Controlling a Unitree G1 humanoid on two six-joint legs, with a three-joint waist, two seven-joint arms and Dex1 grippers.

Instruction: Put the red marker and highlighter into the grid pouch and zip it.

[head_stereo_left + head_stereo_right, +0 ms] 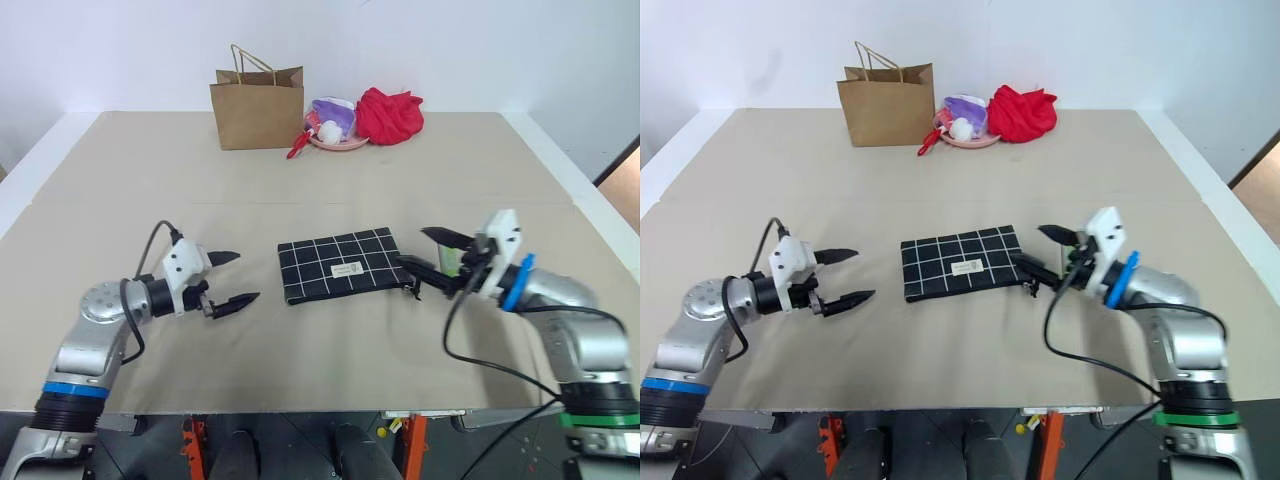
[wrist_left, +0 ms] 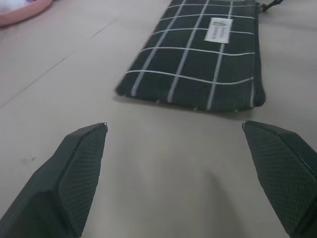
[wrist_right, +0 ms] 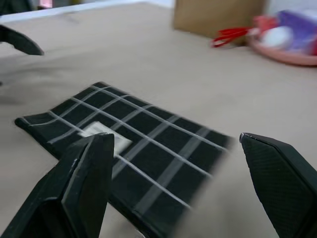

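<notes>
Both pincers spread wide and empty: left pincer (image 1: 232,277) just off one short end of the grid pouch (image 1: 342,263), right pincer (image 1: 432,252) at the zipper-pull end. Flat on the counter (image 1: 300,180), pouch apparently shut. Likely approach step; next, pinning and unzipping. Something greenish behind right fingers, perhaps the highlighter (image 1: 450,259). Marker unidentified.

The pouch (image 1: 343,263) is showing black with thin white grid lines and a small white label. Behind the pouch, a paper bag (image 1: 258,108) is looking plain brown, a cloth bundle (image 1: 389,115) bright red, a plate (image 1: 338,141) pink. My fingers (image 2: 74,173) are showing black.
</notes>
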